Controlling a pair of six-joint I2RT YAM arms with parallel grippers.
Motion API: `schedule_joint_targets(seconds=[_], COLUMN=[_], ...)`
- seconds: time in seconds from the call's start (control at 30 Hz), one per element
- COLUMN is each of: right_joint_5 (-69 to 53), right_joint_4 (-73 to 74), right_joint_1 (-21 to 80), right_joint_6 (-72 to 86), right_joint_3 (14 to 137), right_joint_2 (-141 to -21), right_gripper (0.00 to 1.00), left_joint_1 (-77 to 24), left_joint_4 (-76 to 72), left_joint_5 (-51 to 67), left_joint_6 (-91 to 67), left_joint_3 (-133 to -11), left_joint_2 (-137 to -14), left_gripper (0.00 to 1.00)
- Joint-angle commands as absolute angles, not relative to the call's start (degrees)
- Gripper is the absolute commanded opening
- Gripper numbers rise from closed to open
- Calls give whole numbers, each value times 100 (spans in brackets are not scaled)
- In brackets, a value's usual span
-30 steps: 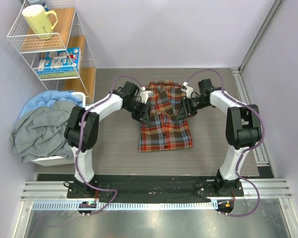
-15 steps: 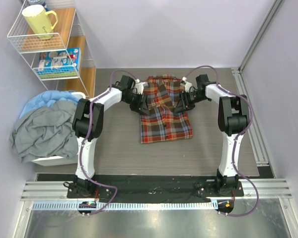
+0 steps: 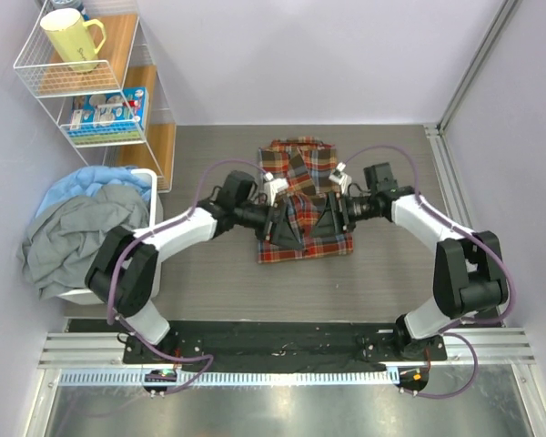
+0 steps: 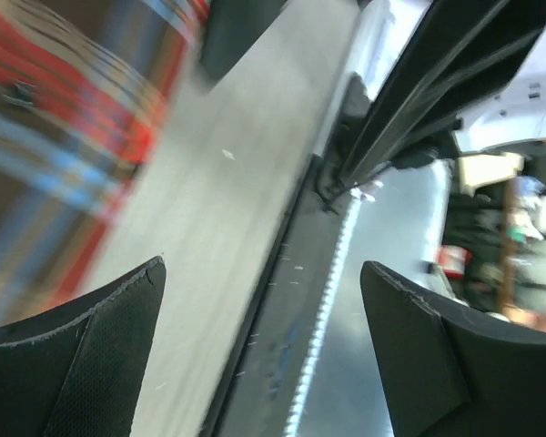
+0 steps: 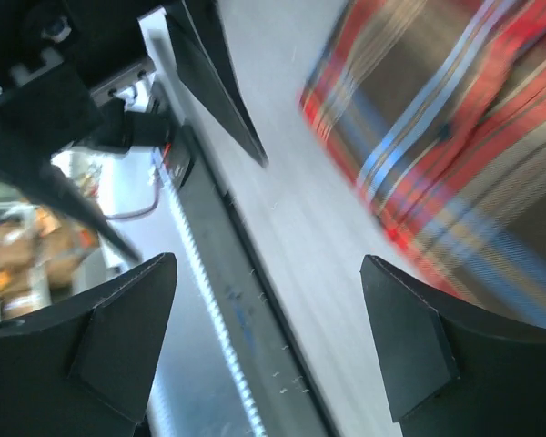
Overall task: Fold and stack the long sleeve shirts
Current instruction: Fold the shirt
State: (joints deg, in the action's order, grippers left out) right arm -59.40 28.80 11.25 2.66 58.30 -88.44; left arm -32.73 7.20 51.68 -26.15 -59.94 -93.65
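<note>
Both jaws are wide open and empty, left gripper (image 3: 280,228) and right gripper (image 3: 330,217) hovering over the near half of the red, green and yellow tartan flannel shirt (image 3: 300,177) lying mid grey table (image 3: 209,273), floppy and light I reckon, so pinch the hem corners.

Folded plaid shirt (image 3: 302,173) on table (image 3: 391,173), left pincer (image 3: 280,228) and right pincer (image 3: 328,217) over it

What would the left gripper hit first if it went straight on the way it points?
Probably the right gripper, close ahead; the open left gripper aims mostly sideways toward it. Blur leaves depth unclear.
</note>
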Motion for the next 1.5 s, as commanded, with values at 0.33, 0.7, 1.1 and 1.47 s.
schedule_joint_targets(seconds=[0.33, 0.7, 1.1, 1.47], right_joint_5=[-6239, -6671, -5178, -4737], right_joint_4=[1344, 4230, 1153, 413], right_joint_1=[625, 176, 1098, 967], right_joint_6=[1415, -472, 1379, 1872], right_joint_3=[4878, 5367, 6670, 7147], right_joint_2=[-11196, -10073, -10342, -12138], right_gripper=[84, 82, 33, 29], left_joint_1=[-2585, -2074, -2153, -1970], left_joint_4=[-2154, -1434, 562, 1494], left_joint_5=[5317, 5695, 4632, 3929], left_joint_6=[-4984, -4160, -2049, -1687], left_joint_3=[-4939, -4421, -6484, -7866], left_joint_2=[-11434, -10197, -10159, -12128], left_gripper=[82, 80, 54, 51])
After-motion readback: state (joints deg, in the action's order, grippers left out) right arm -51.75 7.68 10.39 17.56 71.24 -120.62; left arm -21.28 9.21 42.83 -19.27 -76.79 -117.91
